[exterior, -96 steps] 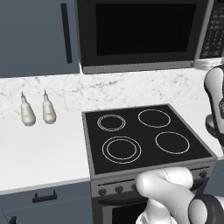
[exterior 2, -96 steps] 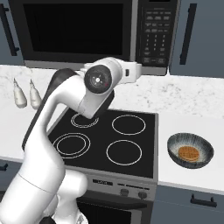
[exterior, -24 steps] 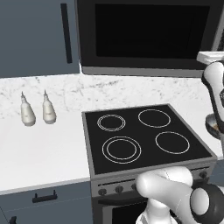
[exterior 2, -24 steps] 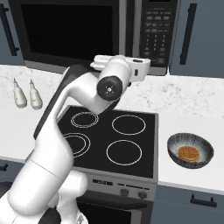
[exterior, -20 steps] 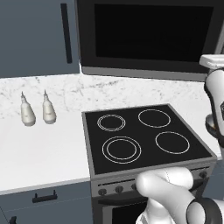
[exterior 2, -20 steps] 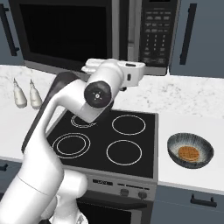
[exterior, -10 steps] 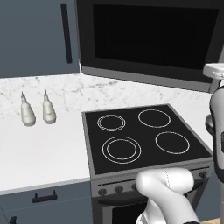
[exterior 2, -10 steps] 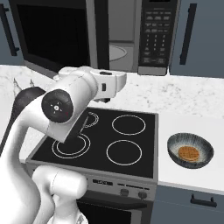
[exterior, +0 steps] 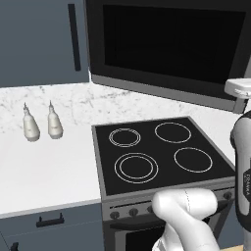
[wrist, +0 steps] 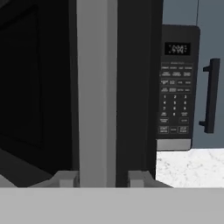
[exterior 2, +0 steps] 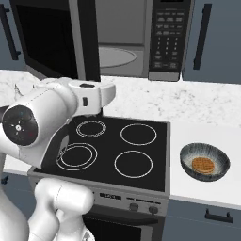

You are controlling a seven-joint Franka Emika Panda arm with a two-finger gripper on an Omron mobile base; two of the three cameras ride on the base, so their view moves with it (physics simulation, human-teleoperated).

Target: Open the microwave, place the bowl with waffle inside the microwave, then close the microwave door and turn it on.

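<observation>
The microwave (exterior 2: 141, 42) stands open, its grey inside and round turntable showing, with the button panel (exterior 2: 169, 37) to the right. The microwave door (exterior 2: 52, 37) is swung far out to the left and spreads as a wide black pane (exterior: 171, 46) in the left base view. My gripper (wrist: 99, 178) is open around the door's free grey edge (wrist: 96, 96), one fingertip on each side. The white hand (exterior 2: 94, 96) sits just below that edge. The bowl (exterior 2: 217, 155) rests on the counter right of the stove, with the waffle (exterior 2: 203, 164) lying in it.
A black four-ring stovetop (exterior 2: 117, 146) lies under the microwave. Two pale bottles (exterior: 32, 128) (exterior: 54, 125) stand on the marble counter to the left. Blue-grey cabinets with black bar handles (exterior 2: 202, 35) flank the microwave. My own white arm crosses low in front of the stove.
The door has swung much wider, and the grey inside now shows. My hand moved out and to the left with the door's edge between its fingers. The bowl has not moved.
</observation>
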